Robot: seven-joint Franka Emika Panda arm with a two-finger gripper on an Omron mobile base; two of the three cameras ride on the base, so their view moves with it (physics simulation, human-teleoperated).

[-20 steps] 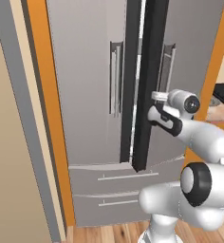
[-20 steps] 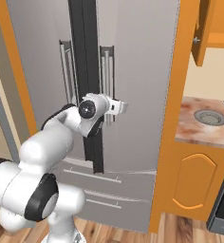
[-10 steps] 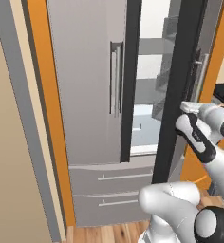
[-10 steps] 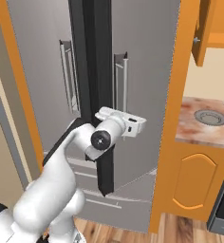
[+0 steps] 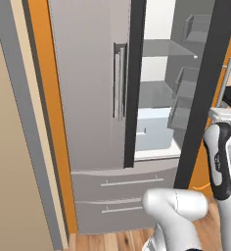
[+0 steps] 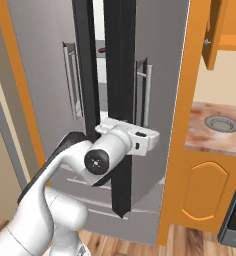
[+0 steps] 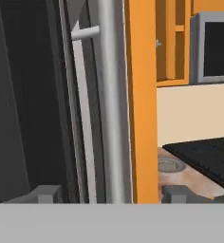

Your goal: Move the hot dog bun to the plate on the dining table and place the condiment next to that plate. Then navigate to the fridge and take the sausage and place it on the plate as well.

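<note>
The grey steel fridge (image 5: pixel 85 98) stands with its left door closed and its right door (image 6: pixel 162 75) swung open, so pale shelves and a drawer (image 5: pixel 154 130) show inside. A small dark red-brown shape, likely the sausage (image 6: pixel 104 50), peeks through the door gap on an upper shelf. My gripper (image 7: pixel 111 195) is open, its fingertips (image 7: pixel 45 194) set wide on either side of the open door's vertical bar handle (image 7: pixel 111 104) without touching it. From the right base camera my hand (image 6: pixel 140 140) sits low by that handle. The bun, plate, condiment and dining table are out of view.
An orange panel (image 6: pixel 182 125) borders the fridge on the right. Beyond it a marbled counter (image 6: pixel 210 137) with a round grey dish (image 6: pixel 221 123) tops an arched orange cabinet door (image 6: pixel 205 190). A black cooktop (image 7: pixel 204 156) and a dark-fronted appliance (image 7: pixel 213 45) lie further right.
The right fridge door has swung from nearly closed to wide open, with my hand going out with it. My gripper, shut on the handle before, now stands open around it.
</note>
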